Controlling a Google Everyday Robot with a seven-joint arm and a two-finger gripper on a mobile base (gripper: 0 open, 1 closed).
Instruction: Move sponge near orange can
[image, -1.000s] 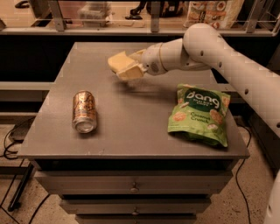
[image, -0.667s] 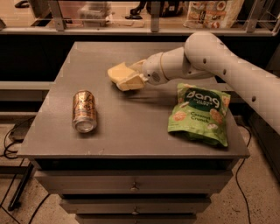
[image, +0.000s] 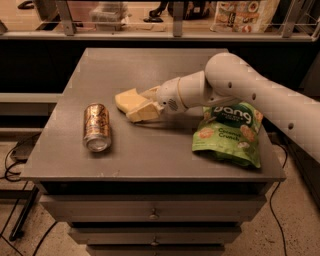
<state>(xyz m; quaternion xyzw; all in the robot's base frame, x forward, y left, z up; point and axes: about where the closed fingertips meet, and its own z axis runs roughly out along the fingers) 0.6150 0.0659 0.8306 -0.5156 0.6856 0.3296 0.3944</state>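
Note:
The orange can (image: 97, 126) lies on its side at the left of the grey table (image: 150, 155), silver end toward the front. My gripper (image: 125, 107) is low over the table, just right of the can and a short gap from it. Its cream-yellow fingers (image: 133, 99) are opening, with a wide gap between them. The sponge can't be clearly made out on the table.
A green snack bag (image: 229, 134) lies at the right of the table, under my forearm (image: 250, 87). A shelf with goods runs behind the table. Drawers sit below the front edge and cables lie on the floor at left.
My gripper has moved down and toward the front left, closer to the can and nearer the table surface. The can and the bag have not moved.

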